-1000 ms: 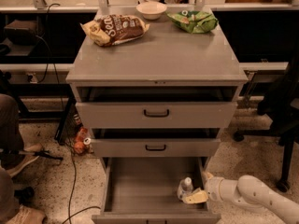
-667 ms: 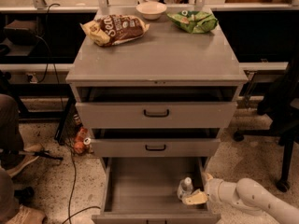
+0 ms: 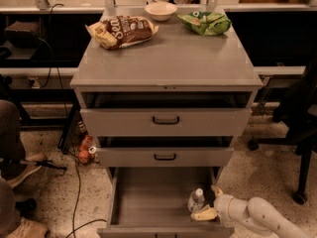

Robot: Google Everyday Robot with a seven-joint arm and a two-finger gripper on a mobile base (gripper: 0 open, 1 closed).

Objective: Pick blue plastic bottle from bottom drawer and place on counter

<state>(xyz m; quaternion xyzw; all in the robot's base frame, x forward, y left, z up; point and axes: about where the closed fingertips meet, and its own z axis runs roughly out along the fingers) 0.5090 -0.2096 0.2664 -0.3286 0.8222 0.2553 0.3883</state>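
Note:
The blue plastic bottle (image 3: 196,201), small and clear with a white cap, stands at the right front of the open bottom drawer (image 3: 148,202). My gripper (image 3: 210,201) reaches into the drawer from the right. It is open, with one finger (image 3: 216,189) behind the bottle's right side and the other (image 3: 203,213) in front of it. The bottle sits at the mouth of the gap, not gripped. The counter (image 3: 168,58) is the grey top of the cabinet above.
On the counter lie a brown chip bag (image 3: 123,31), a white bowl (image 3: 161,10) and a green bag (image 3: 204,22). The two upper drawers (image 3: 166,120) stand slightly open above the bottom one. A chair base (image 3: 297,157) is at the right; cables and a person's legs are at the left.
My gripper has edged a little to the left, closer around the bottle. The bottle has not moved.

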